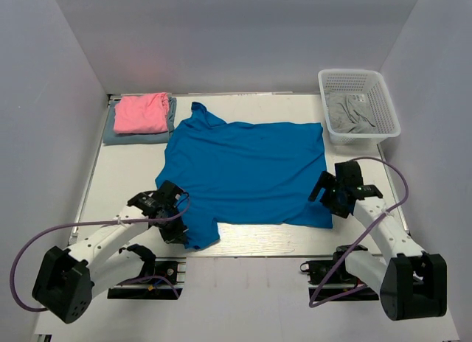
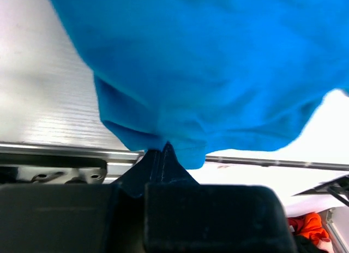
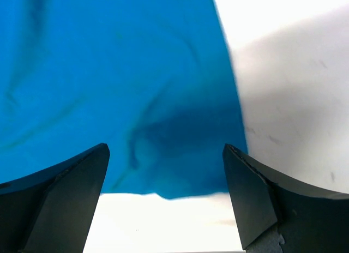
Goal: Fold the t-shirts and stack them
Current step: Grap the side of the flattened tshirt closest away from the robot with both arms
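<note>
The large bright blue t-shirt (image 1: 243, 169) lies spread flat across the middle of the table. My left gripper (image 1: 175, 225) is shut on its near left sleeve; in the left wrist view the closed tips (image 2: 163, 155) pinch the blue cloth (image 2: 207, 62). My right gripper (image 1: 330, 197) is open and hovers over the shirt's near right hem corner; the right wrist view shows the blue cloth (image 3: 109, 84) between its fingers (image 3: 65, 198). The pink t-shirt (image 1: 141, 112) lies folded on the folded grey-blue t-shirt (image 1: 133, 137) at the back left.
A white mesh basket (image 1: 383, 99) at the back right holds grey cloth (image 1: 350, 113). The table's metal front edge (image 1: 258, 246) runs just below the shirt. White walls close in the left, right and back sides.
</note>
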Robot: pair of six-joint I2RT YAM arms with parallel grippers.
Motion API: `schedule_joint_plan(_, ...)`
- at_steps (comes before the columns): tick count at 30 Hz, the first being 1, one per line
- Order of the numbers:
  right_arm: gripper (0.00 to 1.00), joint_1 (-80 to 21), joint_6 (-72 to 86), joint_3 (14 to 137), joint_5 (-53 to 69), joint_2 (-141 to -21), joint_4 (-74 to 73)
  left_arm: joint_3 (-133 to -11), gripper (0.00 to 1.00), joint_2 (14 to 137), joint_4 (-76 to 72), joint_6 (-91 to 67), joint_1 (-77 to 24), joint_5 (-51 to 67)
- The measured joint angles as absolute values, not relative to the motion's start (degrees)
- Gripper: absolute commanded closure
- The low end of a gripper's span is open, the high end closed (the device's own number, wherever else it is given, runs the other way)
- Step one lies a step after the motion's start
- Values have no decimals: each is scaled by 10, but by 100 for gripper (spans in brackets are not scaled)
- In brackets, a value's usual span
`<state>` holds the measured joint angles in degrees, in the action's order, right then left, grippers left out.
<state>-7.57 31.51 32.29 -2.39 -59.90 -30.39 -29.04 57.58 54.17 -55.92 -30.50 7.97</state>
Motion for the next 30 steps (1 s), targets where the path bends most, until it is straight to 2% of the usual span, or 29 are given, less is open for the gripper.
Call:
schedule_joint_plan(6, 13, -75, 385, 315, -66, -526, -381, -303, 100, 544, 539, -551, -305, 72)
schedule_joint_plan(9, 12, -75, 426, 306, -77, -503, -412, -305, 100, 537, 538, -546, -305, 70)
schedule_joint_plan(17, 13, -75, 509, 263, -88, -488, -426, -305, 100, 538, 523, -536, -305, 69)
schedule_joint_plan(19, 17, -75, 522, 247, -86, -496, -418, -305, 100, 538, 522, -534, -305, 69)
schedule_joint_plan(21, 29, -75, 529, 246, -84, -505, -407, -305, 100, 538, 521, -532, -305, 68)
schedule_joint_plan(22, 44, -75, 532, 246, -84, -509, -402, -305, 100, 538, 521, -532, -305, 68)
schedule_joint_plan(25, 75, -74, 541, 237, -80, -515, -376, -305, 100, 538, 520, -530, -305, 66)
schedule_joint_plan(27, 85, -74, 543, 232, -79, -517, -366, -305, 100, 535, 520, -530, -305, 66)
schedule_joint_plan(28, 93, -74, 546, 231, -80, -518, -363, -305, 100, 534, 520, -530, -305, 66)
schedule_joint_plan(30, 100, -74, 548, 229, -82, -518, -358, -307, 100, 532, 520, -530, -305, 65)
